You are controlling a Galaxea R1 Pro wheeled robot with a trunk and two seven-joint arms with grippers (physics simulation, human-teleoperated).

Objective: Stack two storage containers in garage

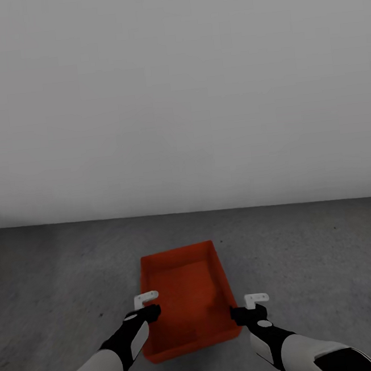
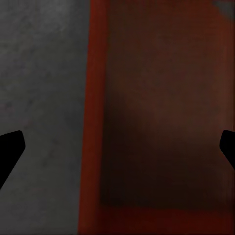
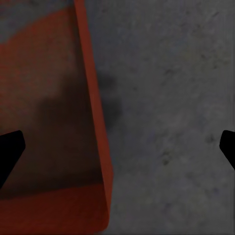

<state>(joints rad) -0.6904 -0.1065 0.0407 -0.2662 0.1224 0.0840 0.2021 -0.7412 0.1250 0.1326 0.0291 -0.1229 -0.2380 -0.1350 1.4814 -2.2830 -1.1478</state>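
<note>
An orange-red storage container (image 1: 186, 297) sits on the dark grey garage floor (image 1: 305, 241), near a plain white wall (image 1: 176, 95). The left gripper (image 1: 146, 305) hovers over the container's left wall, the right gripper (image 1: 251, 306) over its right wall. Both wrist views show the jaws spread wide, straddling the thin walls and holding nothing. The container looks to be set down, or about to be gripped; which cannot be told. If set down, the next move calls for fetching the second bin to stack on it.
</note>
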